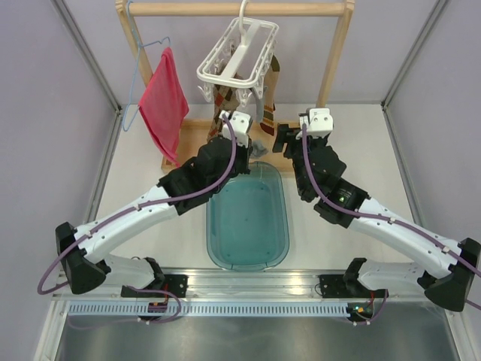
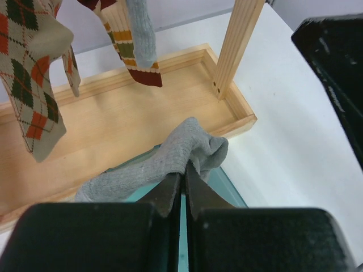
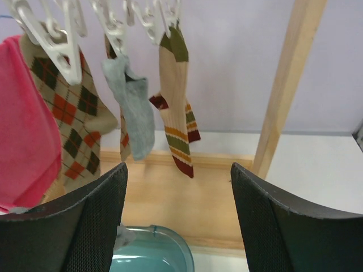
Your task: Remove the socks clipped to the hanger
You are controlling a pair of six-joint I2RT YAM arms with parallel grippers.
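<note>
Three socks (image 3: 136,113) at least are hanging from the hanger (image 1: 237,49) by its clips (image 3: 57,39), long axes running straight down. They are sitting ahead of and above the right fingers (image 3: 105,204), which are gaping wide with nothing between them. Meanwhile the left fingers (image 2: 187,184) are pinching shut on a plain grey sock (image 2: 170,156), which is drooping in the air well above the far rim of the teal tub (image 1: 248,226) on the bench (image 1: 135,165). By my reading, the right arm is the free one, with the striped sock (image 3: 176,102) dead ahead.

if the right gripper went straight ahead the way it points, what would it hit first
Probably the striped sock hanging centred ahead of the right gripper, though depth is unclear.
</note>
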